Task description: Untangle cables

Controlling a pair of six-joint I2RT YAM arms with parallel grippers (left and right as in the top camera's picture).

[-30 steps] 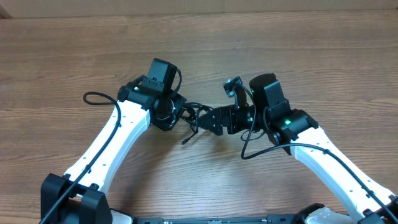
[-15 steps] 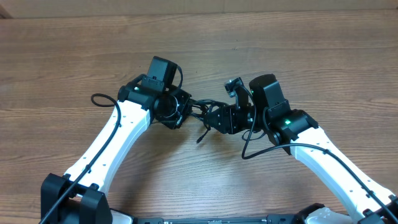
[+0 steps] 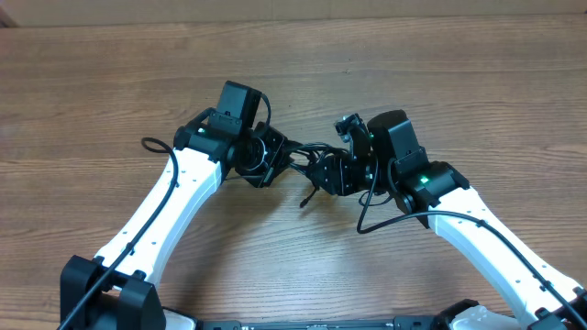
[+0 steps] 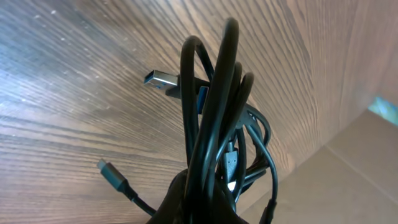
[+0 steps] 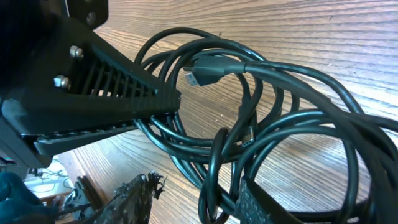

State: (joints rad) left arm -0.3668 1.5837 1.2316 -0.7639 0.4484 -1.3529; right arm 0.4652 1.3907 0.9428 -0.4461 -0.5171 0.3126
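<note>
The cables (image 3: 303,161) are one tangled black bundle hanging between my two grippers above the table. My left gripper (image 3: 273,156) is shut on the bundle; in the left wrist view the loops (image 4: 214,106) rise out of the jaws (image 4: 199,208), with a USB-A plug (image 4: 163,81) and a small plug (image 4: 109,174) sticking out. My right gripper (image 3: 323,174) is open. In the right wrist view several loops (image 5: 249,112) run between its fingers (image 5: 202,186), against the right one. A loose end (image 3: 305,199) dangles down.
The wooden table (image 3: 440,82) lies under both arms. The left arm's own black wire (image 3: 151,144) loops out to the left, and the right arm's wire (image 3: 367,215) hangs below its wrist. The left gripper's finger (image 5: 93,106) crowds the right wrist view.
My left gripper has moved right with the bundle, closing on the right gripper. The dangling end has swung right with it. The right arm has barely moved.
</note>
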